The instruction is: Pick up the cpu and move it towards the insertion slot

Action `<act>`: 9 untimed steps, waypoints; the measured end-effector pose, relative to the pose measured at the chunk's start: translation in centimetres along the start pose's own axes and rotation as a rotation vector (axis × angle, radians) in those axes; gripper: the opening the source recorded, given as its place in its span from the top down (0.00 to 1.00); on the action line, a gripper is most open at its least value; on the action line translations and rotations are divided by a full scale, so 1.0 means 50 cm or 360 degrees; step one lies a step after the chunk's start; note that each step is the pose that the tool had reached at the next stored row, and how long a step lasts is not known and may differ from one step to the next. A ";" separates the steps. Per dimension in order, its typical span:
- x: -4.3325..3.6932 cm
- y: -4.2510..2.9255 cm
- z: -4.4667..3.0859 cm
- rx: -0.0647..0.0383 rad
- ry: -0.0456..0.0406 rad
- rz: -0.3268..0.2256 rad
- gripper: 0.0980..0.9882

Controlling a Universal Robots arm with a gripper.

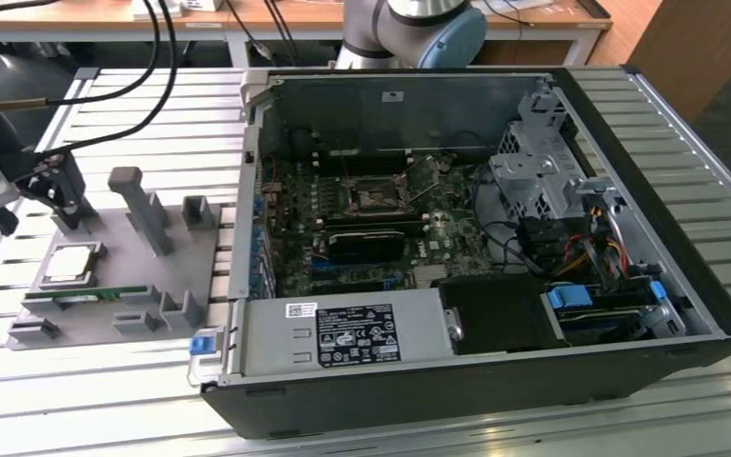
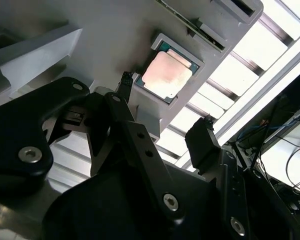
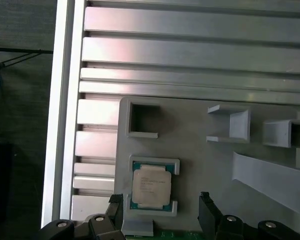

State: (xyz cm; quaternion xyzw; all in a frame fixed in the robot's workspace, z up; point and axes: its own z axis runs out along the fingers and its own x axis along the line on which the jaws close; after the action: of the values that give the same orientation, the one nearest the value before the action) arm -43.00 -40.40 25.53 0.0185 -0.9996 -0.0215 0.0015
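A grey parts holder [image 1: 125, 271] bearing a green memory stick [image 1: 73, 295] sits beside an open computer case [image 1: 467, 395].

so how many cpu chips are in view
1. The cpu lies in a pocket of the grey holder, at the exterior view's left of the computer case; the insertion slot looks empty.

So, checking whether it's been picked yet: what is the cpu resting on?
The cpu lies flat in a square pocket of the grey fixture plate, raised corners around it. The pocket floor beneath is covered.
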 end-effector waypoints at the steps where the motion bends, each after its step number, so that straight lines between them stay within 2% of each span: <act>1: 0.000 0.000 0.002 0.0000 0.0000 0.0000 0.32; 9: 0.000 -0.001 0.014 0.0000 0.0000 0.0000 0.32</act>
State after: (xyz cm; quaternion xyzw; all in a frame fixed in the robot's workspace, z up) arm -43.00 -40.41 24.83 0.0185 -0.9996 -0.0215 0.0016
